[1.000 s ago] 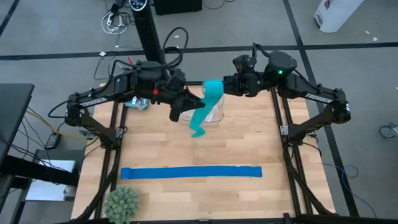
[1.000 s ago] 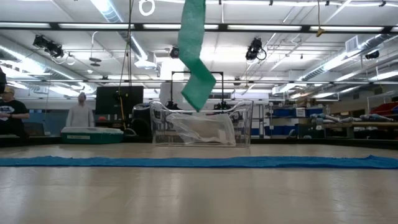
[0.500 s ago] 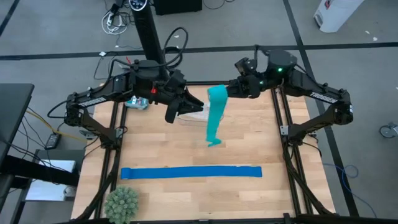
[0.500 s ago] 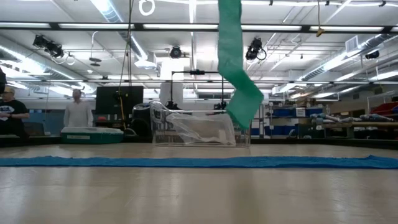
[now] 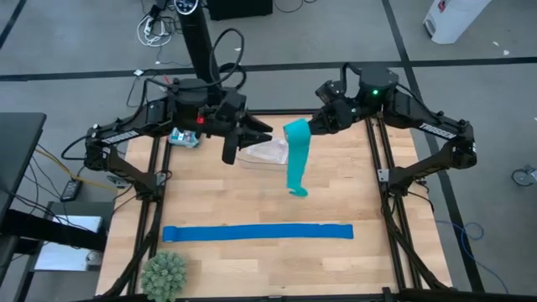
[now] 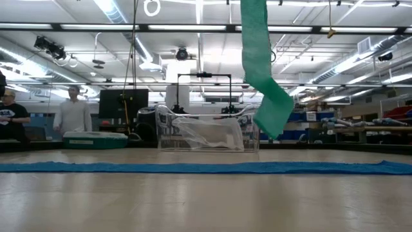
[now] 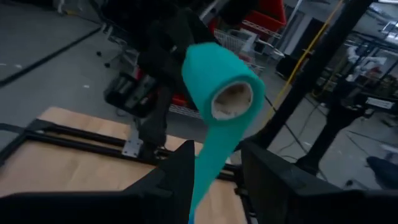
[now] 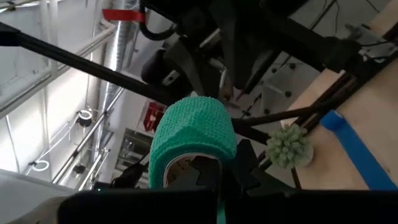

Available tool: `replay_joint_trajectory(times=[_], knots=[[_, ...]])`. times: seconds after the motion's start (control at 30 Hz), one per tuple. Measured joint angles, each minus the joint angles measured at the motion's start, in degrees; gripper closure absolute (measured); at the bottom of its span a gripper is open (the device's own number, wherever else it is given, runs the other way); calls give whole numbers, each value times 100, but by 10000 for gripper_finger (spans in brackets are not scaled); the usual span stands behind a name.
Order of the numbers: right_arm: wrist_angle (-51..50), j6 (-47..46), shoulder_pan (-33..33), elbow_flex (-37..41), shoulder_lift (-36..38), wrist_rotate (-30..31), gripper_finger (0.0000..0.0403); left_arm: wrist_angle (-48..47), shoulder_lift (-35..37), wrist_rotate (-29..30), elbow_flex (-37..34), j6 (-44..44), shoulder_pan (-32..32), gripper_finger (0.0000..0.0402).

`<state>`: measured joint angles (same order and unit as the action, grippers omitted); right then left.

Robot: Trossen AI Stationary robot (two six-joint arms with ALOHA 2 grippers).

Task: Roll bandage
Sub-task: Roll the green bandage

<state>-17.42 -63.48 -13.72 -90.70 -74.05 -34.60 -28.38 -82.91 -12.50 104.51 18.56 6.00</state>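
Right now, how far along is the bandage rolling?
Partly done: the teal bandage already forms a small roll, gripped by the right hand above the table. In hand: a long tail hangs loose, unrolled. The left hand is open, apart from it. Left: winding in that tail.

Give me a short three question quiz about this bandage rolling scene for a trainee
1. True or false: the right gripper holds the partly rolled teal bandage in the air, its tail hanging free.
2. Which lies flat along the table's front? A. blue strip B. clear plastic bin C. spiky green ball
3. Fill in: the left gripper is ____ and holds nothing.

Key: 1 true; 2 A; 3 open
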Motion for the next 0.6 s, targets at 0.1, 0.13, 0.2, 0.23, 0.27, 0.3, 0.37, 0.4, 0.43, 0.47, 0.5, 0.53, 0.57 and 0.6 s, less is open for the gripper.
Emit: replay_joint_trajectory(times=[0.1,0.13,0.2,0.23,0.27,0.3,0.37,0.4,0.43,0.47,0.5,0.53,0.57,0.6], knots=[[65,38,47,2,-70,122,402,20,0,143,0,-51,0,264],[42,49,60,3,-88,151,402,20,0,180,0,-62,0,264],[117,101,62,4,-164,238,402,18,0,199,0,-151,0,265],[128,102,62,5,-178,243,402,18,0,213,0,-180,0,265],[135,108,62,7,-196,243,402,22,0,219,0,-188,0,265],[206,137,62,4,-220,243,402,19,0,239,0,-185,0,265],[255,157,62,4,-273,239,402,12,0,290,0,-187,0,265],[274,156,66,4,-311,230,402,13,0,316,0,-185,0,265],[281,163,80,4,-351,224,402,14,0,359,0,-187,0,265],[263,170,93,4,-389,220,402,19,0,400,0,-187,0,265],[270,195,99,4,-427,218,402,21,0,405,0,-190,0,265],[294,214,99,4,-452,200,402,7,0,407,0,-185,0,265],[333,219,99,4,-460,182,402,3,2,429,0,-188,-2,265],[391,224,99,4,-483,180,402,-6,4,457,0,-188,-4,265]])
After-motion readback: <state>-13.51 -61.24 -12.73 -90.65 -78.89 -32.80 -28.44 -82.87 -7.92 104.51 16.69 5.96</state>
